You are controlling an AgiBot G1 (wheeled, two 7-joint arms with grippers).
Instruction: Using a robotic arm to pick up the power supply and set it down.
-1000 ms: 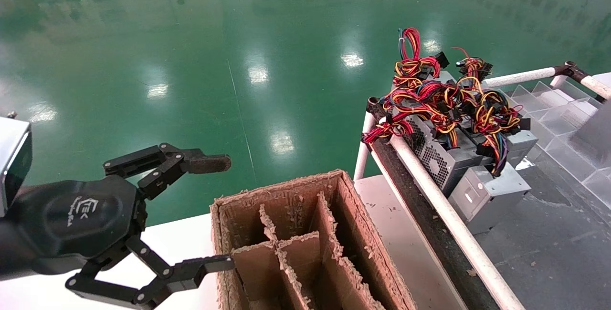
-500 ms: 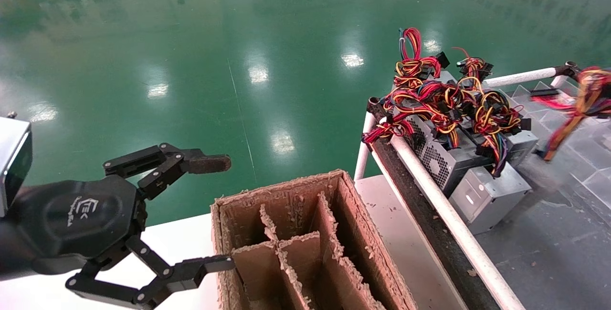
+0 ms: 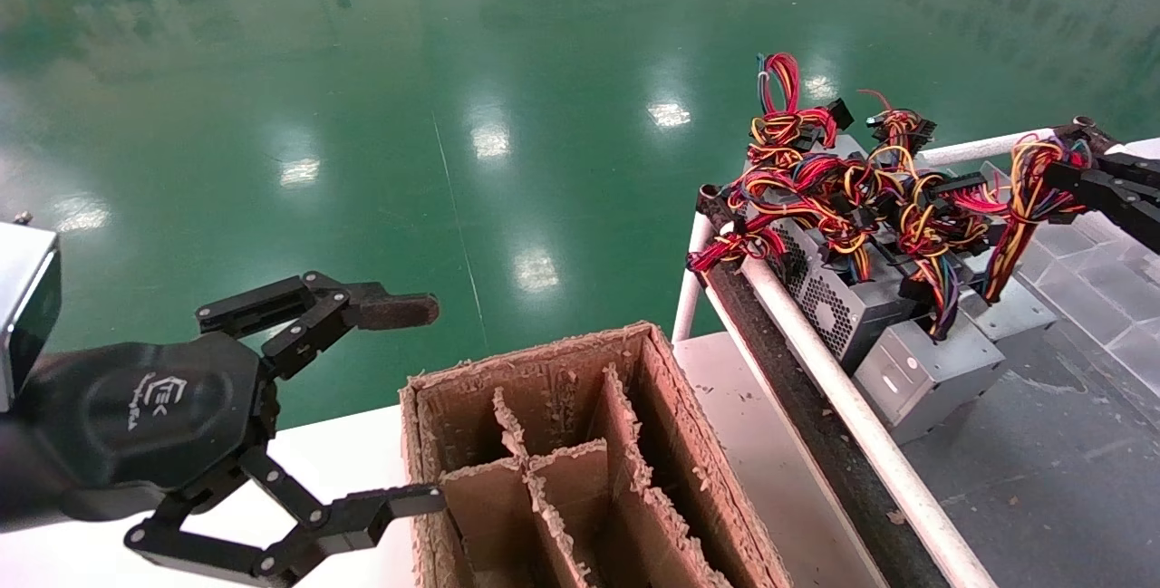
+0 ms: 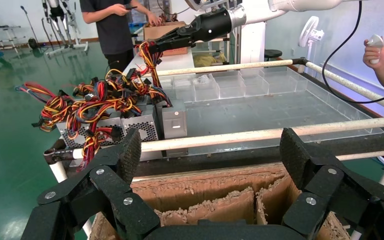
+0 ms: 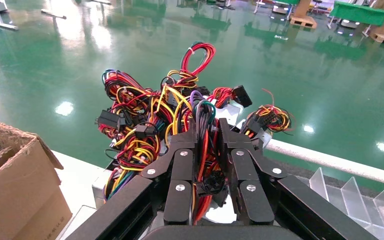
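Note:
My right gripper (image 3: 1060,178) comes in at the right edge of the head view, shut on the red, yellow and orange wire bundle (image 3: 1022,198) of the power supply. The slim grey body of the power supply (image 3: 1013,314) stands on the tray below the wires, beside the pile. In the right wrist view the gripper (image 5: 207,131) has its fingers closed tight on the bundle (image 5: 203,107). My left gripper (image 3: 410,407) is parked at the lower left, open and empty, next to the cardboard box. In its own view that gripper (image 4: 211,150) holds nothing.
A torn cardboard box (image 3: 544,384) with dividers stands at the front. Behind a white rail (image 3: 843,407) lies a pile of other grey units (image 3: 834,303) with tangled wires. Clear plastic dividers (image 3: 1087,235) fill the tray at the back right. People (image 4: 112,25) stand beyond.
My right gripper has come into view from the right, carrying the wire bundle and power supply leftward to the pile. The left arm has not moved.

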